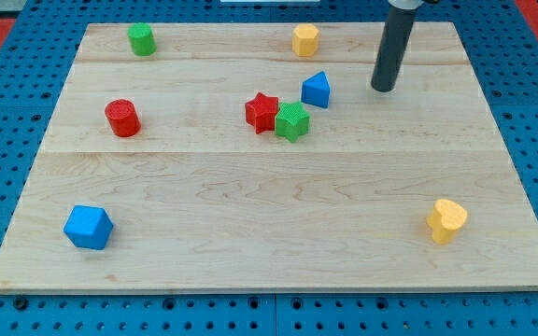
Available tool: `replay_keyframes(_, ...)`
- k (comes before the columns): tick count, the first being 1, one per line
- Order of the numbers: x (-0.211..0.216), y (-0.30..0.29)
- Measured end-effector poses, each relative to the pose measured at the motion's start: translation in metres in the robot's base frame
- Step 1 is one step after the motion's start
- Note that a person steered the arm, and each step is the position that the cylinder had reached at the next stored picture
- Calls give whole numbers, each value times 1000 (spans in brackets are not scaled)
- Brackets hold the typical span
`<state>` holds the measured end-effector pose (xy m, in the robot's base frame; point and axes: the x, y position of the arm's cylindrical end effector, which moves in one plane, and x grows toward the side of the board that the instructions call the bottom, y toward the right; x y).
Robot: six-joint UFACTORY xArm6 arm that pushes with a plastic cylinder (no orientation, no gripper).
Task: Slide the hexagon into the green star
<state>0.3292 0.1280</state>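
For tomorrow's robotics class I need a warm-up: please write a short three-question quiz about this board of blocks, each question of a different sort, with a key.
1. True or false: the red star touches the green star.
2. Which block lies nearest my tip? A) blue block at the view's left B) blue block beside the stars C) red cylinder
3. Fill in: the yellow hexagon sits near the view's ____ edge.

Key: 1 true; 2 B; 3 top.

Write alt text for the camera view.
My tip rests right of the blue block, clear of every block. The green star touches the red star mid-board; the yellow hexagon sits near the board's top edge.
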Motion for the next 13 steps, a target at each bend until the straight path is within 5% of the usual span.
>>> replay_keyframes(1,-4,-82)
replay_keyframes(3,-38,-124)
replay_keyframes(4,-37,-191)
replay_keyframes(5,-9,-190)
replay_keyframes(7,-94,-202)
replay_keyframes(8,-136,-158)
replay_keyframes(11,-102,-39)
replay_keyframes(13,-72,-21)
